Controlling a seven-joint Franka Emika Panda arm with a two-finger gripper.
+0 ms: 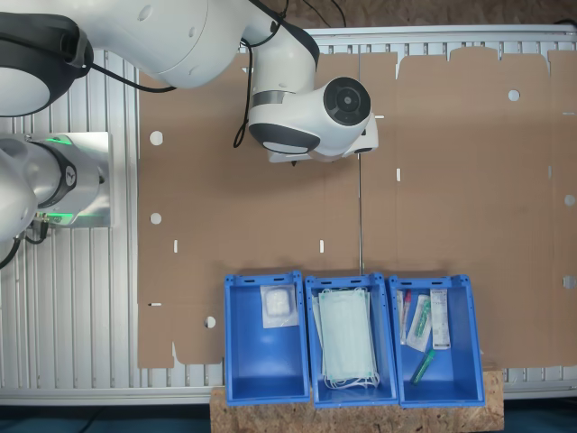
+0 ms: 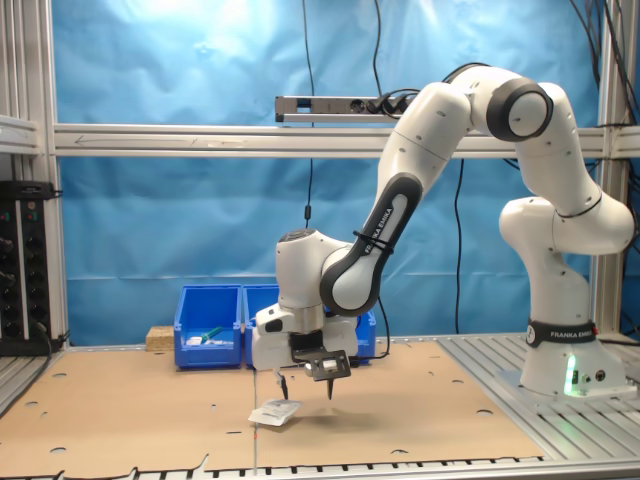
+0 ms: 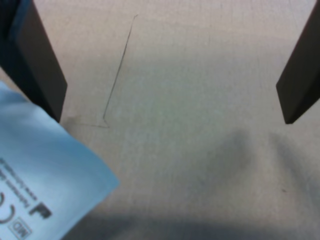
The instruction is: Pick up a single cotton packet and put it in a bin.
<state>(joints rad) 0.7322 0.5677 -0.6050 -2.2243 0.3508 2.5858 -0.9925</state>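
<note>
A cotton packet (image 2: 275,413), flat and white, lies on the cardboard table top near the front edge in the second exterior view. My gripper (image 2: 307,393) hangs just above the table, open, with one finger (image 2: 283,386) right over the packet's edge. In the wrist view the gripper (image 3: 172,119) shows bare cardboard between its two dark fingers, and the packet's pale corner (image 3: 45,185) lies beside one finger (image 3: 42,70), outside the gap. The bin (image 1: 245,361) is the blue crate at the first exterior view's left, holding one white square packet (image 1: 279,307).
Two more blue crates stand in the row: the middle one (image 1: 314,379) holds pale green masks (image 1: 347,338), the end one (image 1: 469,370) syringe packs (image 1: 424,325). My arm's wrist (image 1: 311,117) hangs over the cardboard sheet (image 1: 451,180). The arm's base (image 2: 565,350) stands on aluminium rails.
</note>
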